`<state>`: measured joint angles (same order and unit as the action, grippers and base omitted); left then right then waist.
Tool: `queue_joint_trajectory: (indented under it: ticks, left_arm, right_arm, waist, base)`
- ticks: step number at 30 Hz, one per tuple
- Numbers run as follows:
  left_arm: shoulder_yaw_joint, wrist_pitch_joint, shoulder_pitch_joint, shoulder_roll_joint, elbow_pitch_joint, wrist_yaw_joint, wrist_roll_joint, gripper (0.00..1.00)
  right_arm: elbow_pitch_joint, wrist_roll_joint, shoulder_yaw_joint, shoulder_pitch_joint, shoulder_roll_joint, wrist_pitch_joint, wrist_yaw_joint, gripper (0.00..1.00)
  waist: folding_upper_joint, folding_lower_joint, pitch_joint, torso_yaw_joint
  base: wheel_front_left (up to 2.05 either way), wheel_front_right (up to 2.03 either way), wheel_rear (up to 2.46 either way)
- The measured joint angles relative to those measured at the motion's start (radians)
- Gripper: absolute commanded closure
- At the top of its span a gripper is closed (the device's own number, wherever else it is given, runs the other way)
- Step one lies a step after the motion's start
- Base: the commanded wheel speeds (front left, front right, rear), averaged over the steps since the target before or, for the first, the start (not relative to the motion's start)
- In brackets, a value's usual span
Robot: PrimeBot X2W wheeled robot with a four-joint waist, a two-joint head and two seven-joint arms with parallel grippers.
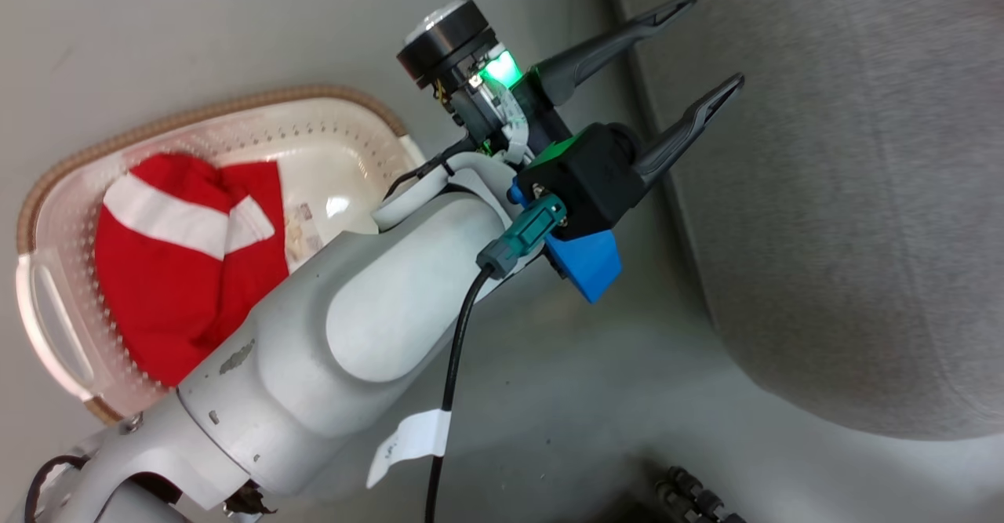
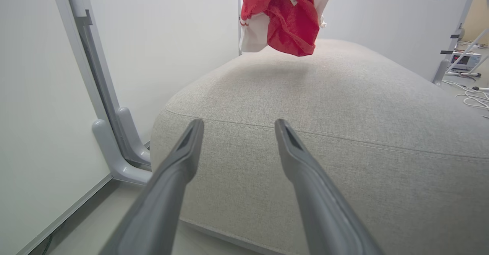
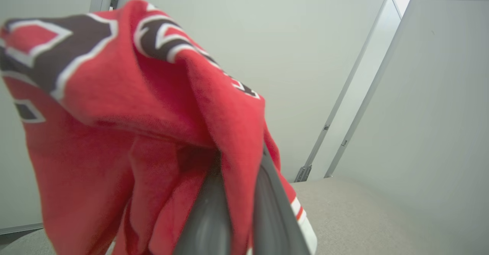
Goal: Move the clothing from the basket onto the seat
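Item: left gripper [image 1: 715, 38]. Jaws spread wide and free. The fingers point at the side of the seat [image 1: 847, 194], apart from it. Its pale forearm [image 1: 376, 303] crosses over the near corner of the basket [image 1: 235, 107]. A black cable [image 1: 455, 350] runs along it.

Item: right gripper [image 3: 240, 209]. Fingers pressed together, pinching the jersey [image 3: 114, 113]. Cloth drapes over the tips.

Item: jersey. Red with black-and-white lettering. It hangs bunched in the air above the seat top and, in the left wrist view, does not touch it; a soft shadow lies beneath.

Item: striped piece [image 1: 180, 272]. Red with white stripes. It lies crumpled inside the basket, toward the handle end.

Item: basket. Cream and perforated with a brown rim. It stands on the floor [image 1: 549, 397], near the seat but apart. A sticker [image 1: 302, 221] shows on its bottom beside the cloth.

Item: seat. Grey fabric with rounded edges.

Item: panels [image 2: 160, 37]. White, standing behind the seat.
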<state>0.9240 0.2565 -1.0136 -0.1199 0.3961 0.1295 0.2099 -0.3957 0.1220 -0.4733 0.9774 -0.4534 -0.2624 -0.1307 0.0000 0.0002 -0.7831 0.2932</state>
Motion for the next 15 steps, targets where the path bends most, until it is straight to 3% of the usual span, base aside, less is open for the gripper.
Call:
queue_joint_trajectory:
  ticks: [7,15]
  left_arm:
    - [0.001,0.000,-0.030,0.001,-0.002,-0.007,-0.008,0.00]
    - [0.003,0.002,-0.030,-0.002,0.001,-0.012,-0.007,0.00]
  right_arm:
    - [-0.162,-0.025,-0.006,0.004,-0.017,0.000,0.000,1.00]
    - [-0.269,-0.025,0.006,-0.040,0.019,-0.001,0.000,1.00]
  waist:
    - [0.0000,0.0000,-0.108,-0.053]
    - [-0.0001,-0.0001,-0.128,-0.070]
  base:
    - [0.00,0.00,0.00]
    - [0.00,0.00,0.00]
